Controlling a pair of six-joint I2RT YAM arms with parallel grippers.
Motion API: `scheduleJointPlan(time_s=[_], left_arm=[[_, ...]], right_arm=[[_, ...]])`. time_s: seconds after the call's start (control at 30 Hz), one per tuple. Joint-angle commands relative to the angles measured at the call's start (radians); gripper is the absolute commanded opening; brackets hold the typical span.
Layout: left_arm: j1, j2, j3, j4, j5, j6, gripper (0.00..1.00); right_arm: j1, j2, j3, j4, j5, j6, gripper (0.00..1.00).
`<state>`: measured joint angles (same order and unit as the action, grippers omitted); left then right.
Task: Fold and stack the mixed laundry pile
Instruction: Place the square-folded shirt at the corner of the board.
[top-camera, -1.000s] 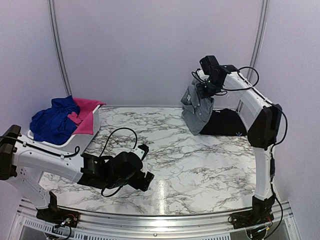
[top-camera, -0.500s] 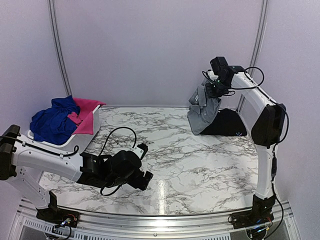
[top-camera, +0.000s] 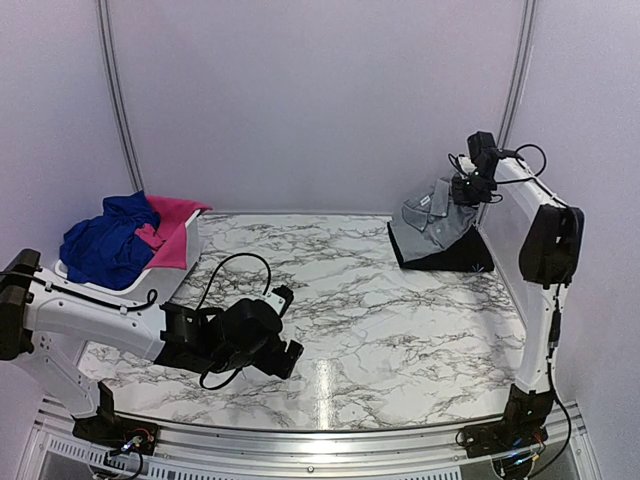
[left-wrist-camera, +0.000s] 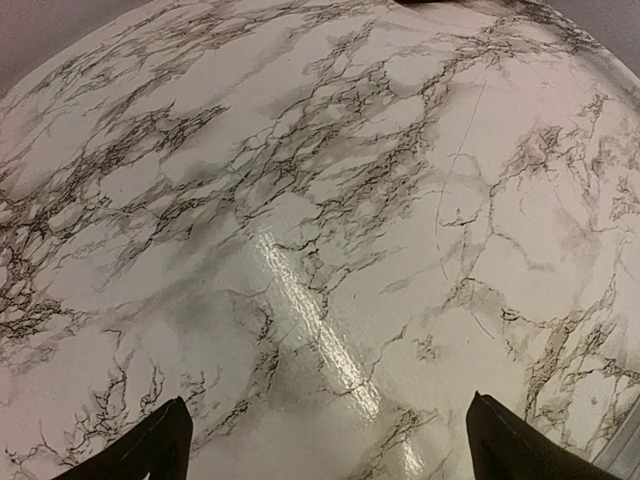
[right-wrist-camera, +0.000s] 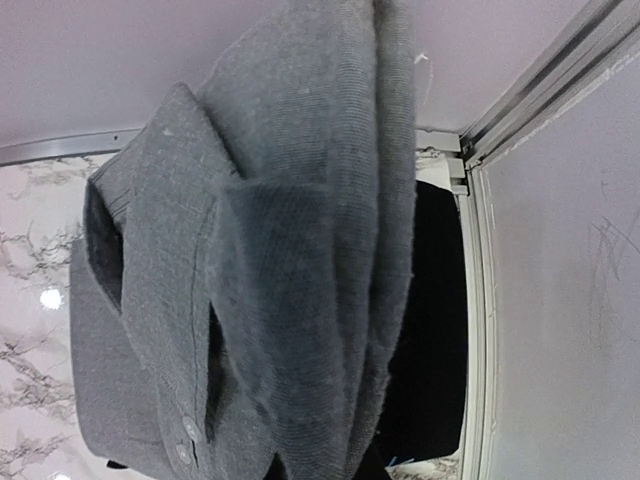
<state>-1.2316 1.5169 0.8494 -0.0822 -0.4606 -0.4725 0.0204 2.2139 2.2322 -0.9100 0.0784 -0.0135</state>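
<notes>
My right gripper (top-camera: 468, 190) is shut on the grey collared shirt (top-camera: 428, 222), holding it up at the back right. The shirt's lower part drapes onto a folded black garment (top-camera: 455, 255) on the table. In the right wrist view the grey shirt (right-wrist-camera: 290, 250) fills the middle of the frame and my fingertips show at the bottom edge, with the black garment (right-wrist-camera: 435, 330) behind it. Royal blue cloth (top-camera: 105, 245) and a hot-pink piece (top-camera: 175, 225) lie heaped in the basket at the left. My left gripper (top-camera: 287, 352) hovers low over the marble, open and holding nothing (left-wrist-camera: 330, 440).
The white plastic basket (top-camera: 190, 262) stands at the table's left edge. The marble table top (top-camera: 380, 320) stretches between the arms. A metal frame post (right-wrist-camera: 520, 90) and the side wall stand close on the right of the shirt.
My right arm has swung right and down toward the back right corner with the grey shirt, which now rests partly on the black garment. The left arm has barely moved.
</notes>
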Motion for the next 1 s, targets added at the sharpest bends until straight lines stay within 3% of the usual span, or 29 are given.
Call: scheduleJointPlan(time_s=[0.0,0.27,0.3,0.43,0.63,0.8,0.97], left_arm=[[0.007,0.02,0.045,-0.051,-0.001,-0.014,0.99],[0.011,0.048,0.079,-0.088,-0.001,-0.039,0.99],[0.012,0.052,0.083,-0.089,-0.001,-0.041,0.99],[0.014,0.064,0.109,-0.113,-0.021,-0.045,0.99],[0.038,0.014,0.099,-0.124,-0.051,-0.105,0.99],[0.06,-0.039,0.084,-0.127,-0.066,-0.113,0.99],[0.079,-0.089,0.078,-0.14,-0.088,-0.158,0.99]], right_arm=[[-0.081,0.103,0.057,0.107,-0.084,-0.028,0.0],[-0.157,0.237,0.066,0.117,-0.221,-0.012,0.0],[-0.163,0.245,0.065,0.116,-0.225,-0.008,0.04],[-0.185,0.246,0.056,0.111,-0.179,0.006,0.41],[-0.253,0.176,0.093,0.112,-0.161,0.066,0.77],[-0.273,0.103,0.064,0.115,-0.19,0.078,0.81],[-0.274,0.048,-0.039,0.123,-0.317,0.098,0.73]])
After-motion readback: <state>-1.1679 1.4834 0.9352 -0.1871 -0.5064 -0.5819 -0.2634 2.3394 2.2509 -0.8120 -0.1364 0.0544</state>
